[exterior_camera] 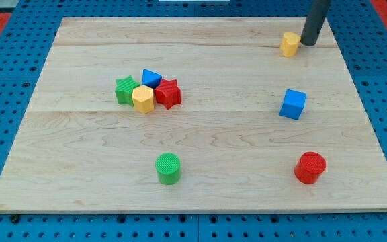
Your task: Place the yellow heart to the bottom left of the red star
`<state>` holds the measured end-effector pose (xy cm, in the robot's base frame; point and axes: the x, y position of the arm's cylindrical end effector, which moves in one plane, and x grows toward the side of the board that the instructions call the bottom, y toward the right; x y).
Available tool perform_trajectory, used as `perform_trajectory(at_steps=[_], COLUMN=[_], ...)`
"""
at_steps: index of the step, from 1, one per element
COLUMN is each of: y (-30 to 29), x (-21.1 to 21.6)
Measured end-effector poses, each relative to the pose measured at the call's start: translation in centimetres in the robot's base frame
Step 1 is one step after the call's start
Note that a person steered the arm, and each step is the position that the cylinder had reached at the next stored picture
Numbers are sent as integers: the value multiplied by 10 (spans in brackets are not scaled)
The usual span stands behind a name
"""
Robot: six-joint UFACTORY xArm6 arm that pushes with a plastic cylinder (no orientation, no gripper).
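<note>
The yellow heart (289,44) lies near the view's top right of the wooden board. My tip (309,42) stands just to the right of the heart, touching or almost touching it. The red star (168,93) lies left of the board's centre, in a tight cluster with a yellow hexagon (143,99), a green star (125,90) and a blue triangular block (152,78). The heart is far to the right of and above the red star.
A blue cube (293,104) lies at the right middle. A red cylinder (310,167) stands at the lower right. A green cylinder (168,168) stands at the lower middle. The wooden board (200,191) rests on a blue perforated table.
</note>
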<state>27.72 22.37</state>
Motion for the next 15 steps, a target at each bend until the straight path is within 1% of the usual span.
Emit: perform_trajectory(at_steps=[1,2,3,4,6,8,10,11,12,14,15], y=[-48,-74,-132,-171,-177,-177,-174,-179,-183,-167,-196], x=[-8,6,5,5,61,109,122,142,142,117,120])
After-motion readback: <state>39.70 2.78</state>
